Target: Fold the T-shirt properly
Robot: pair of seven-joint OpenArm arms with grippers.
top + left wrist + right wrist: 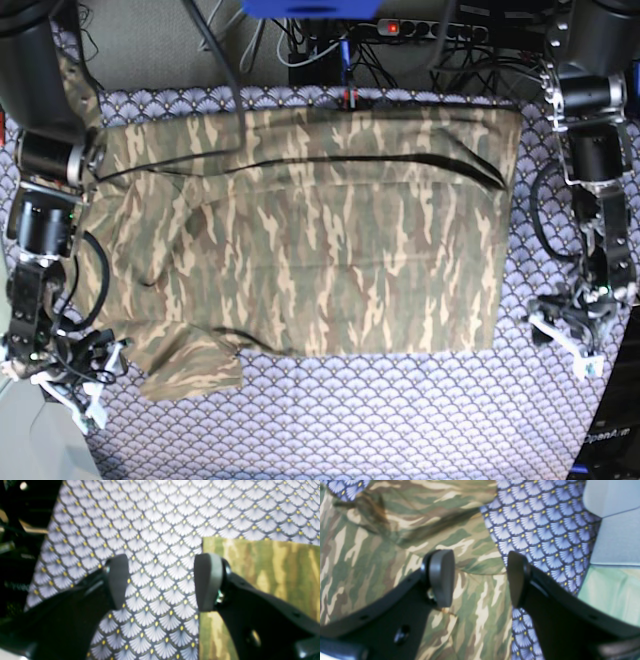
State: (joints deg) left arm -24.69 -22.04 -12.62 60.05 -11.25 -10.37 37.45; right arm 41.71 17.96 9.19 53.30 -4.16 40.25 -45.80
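Note:
The camouflage T-shirt point(320, 230) lies spread flat across the table, with one short sleeve point(190, 365) sticking out at the lower left. My left gripper point(566, 342) is open and empty, just off the shirt's right edge. In the left wrist view the left gripper point(162, 582) hovers over bare patterned cloth, with the shirt's corner point(262, 567) beside its right finger. My right gripper point(92, 385) is open and empty by the sleeve. In the right wrist view the right gripper point(480, 578) straddles the shirt's edge point(370, 555).
A purple-grey fan-scale cloth point(350, 420) covers the table under the shirt. Cables and a power strip point(400, 28) lie behind the table's far edge. The table's edge drops off to dark point(15, 555) on one side and to pale floor point(615, 530) on the other.

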